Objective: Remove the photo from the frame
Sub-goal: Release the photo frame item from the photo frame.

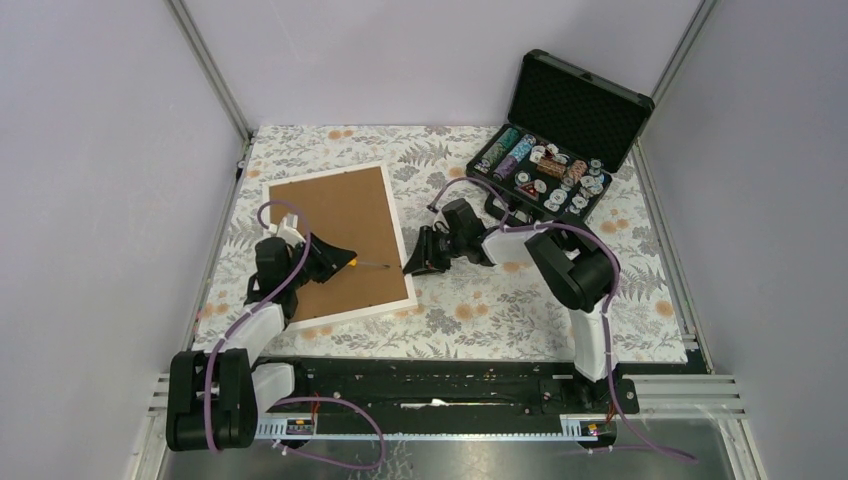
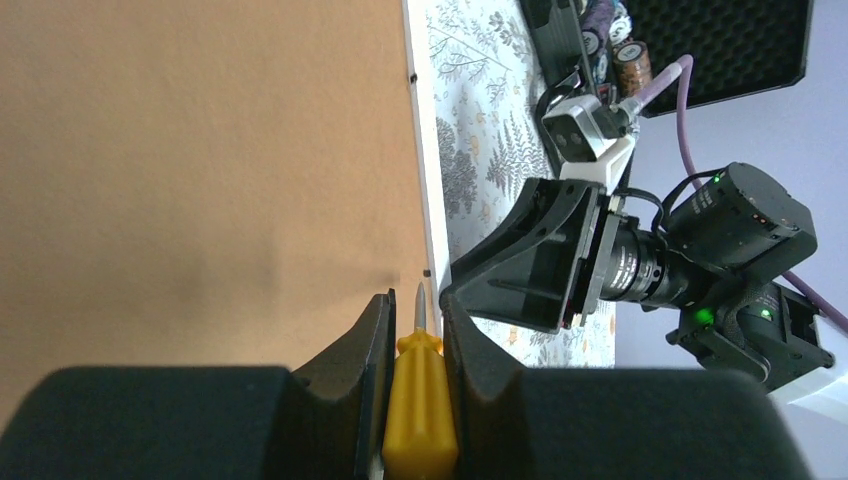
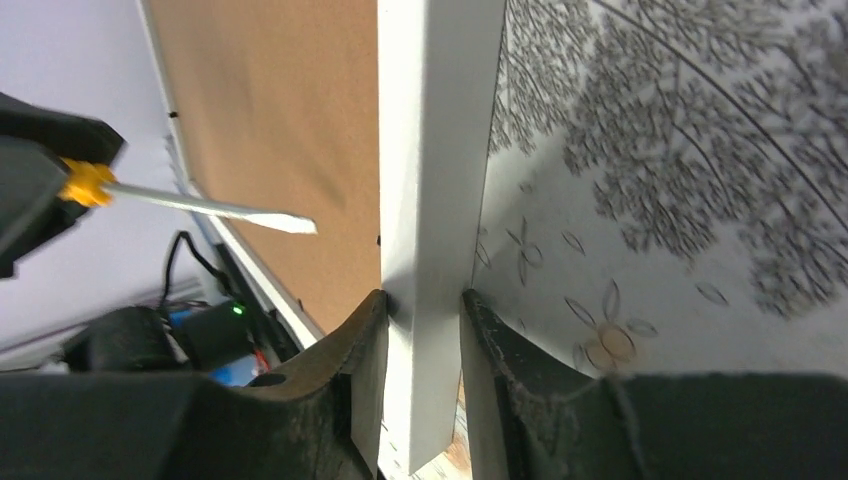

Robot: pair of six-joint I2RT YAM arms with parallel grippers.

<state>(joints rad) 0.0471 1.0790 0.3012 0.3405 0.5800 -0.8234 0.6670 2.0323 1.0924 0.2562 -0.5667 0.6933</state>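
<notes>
Item: frame (image 1: 340, 240), back up, left of top view. Right pincer (image 3: 425, 305) pinches its white border; left pincer (image 2: 416, 310) pinches screwdriver (image 2: 418, 420). Risk: blade skids, scarring backing (image 2: 200, 150).

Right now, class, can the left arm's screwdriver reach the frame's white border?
Probably yes: the screwdriver in the left gripper points over the backing, its tip near the border of the frame, nothing between.

Bare tablecloth (image 1: 520, 300) lies open beside the frame (image 1: 335, 225); the chip case (image 1: 560, 135) blocks the far-right corner.
</notes>
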